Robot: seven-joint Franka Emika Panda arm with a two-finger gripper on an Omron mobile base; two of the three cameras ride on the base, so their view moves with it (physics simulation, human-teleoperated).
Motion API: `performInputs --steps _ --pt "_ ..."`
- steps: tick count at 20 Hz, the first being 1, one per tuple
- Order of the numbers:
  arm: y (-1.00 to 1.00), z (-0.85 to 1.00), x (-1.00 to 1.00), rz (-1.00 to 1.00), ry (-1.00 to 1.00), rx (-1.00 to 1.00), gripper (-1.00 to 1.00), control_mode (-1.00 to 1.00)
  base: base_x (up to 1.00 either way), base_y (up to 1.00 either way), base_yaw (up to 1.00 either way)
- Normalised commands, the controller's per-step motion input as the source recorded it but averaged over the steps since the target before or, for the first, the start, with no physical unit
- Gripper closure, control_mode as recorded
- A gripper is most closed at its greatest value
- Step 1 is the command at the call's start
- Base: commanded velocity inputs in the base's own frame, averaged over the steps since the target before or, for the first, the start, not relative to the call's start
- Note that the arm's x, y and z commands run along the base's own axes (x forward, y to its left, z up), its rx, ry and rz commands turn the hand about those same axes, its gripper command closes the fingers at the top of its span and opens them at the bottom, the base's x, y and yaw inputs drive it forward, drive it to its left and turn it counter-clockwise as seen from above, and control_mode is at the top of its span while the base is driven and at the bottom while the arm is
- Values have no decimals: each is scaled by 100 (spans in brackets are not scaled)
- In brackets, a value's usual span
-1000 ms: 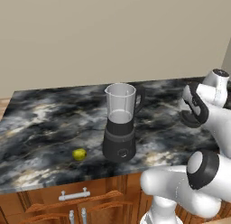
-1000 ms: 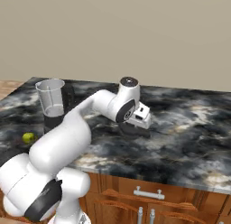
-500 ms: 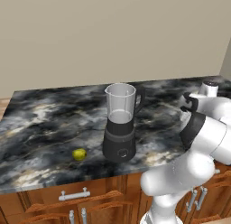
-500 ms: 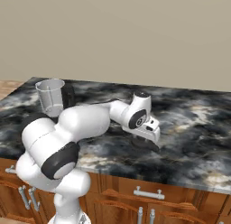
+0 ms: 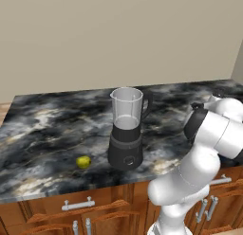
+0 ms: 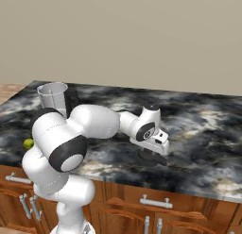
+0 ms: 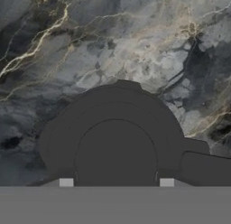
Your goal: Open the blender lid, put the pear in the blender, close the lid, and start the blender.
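Blender (image 5: 126, 130) stands mid-worktop (image 5: 47, 120), pear (image 5: 83, 161) just off its left front; blender lid (image 7: 115, 142) lies on the worktop, well to the right.

The blender (image 5: 126, 137) is seen upright, uncapped; the pear (image 5: 83, 161) lies beside it; the blender lid (image 7: 116, 139) rests flat.

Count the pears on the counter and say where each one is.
1. The pear lies on the counter near its front edge, left of the blender and apart from it. The arm may hide others in the right base view.
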Motion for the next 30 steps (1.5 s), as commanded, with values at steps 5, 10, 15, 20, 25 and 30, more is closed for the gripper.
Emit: performInputs --steps 5,10,15,20,25,30 --pt "0 -49 22 0 4 0 100 -100 0 0 0" --pt "2 -41 5 0 2 0 -100 -100 0 0 0" --pt "31 7 -3 -7 1 0 -100 -100 0 0 0" --pt "65 64 0 -7 -2 -11 -100 -100 0 0 0" --pt "64 97 -5 -1 -13 -18 -100 -100 0 0 0" --pt "73 79 -44 0 -6 -11 -100 -100 0 0 0"
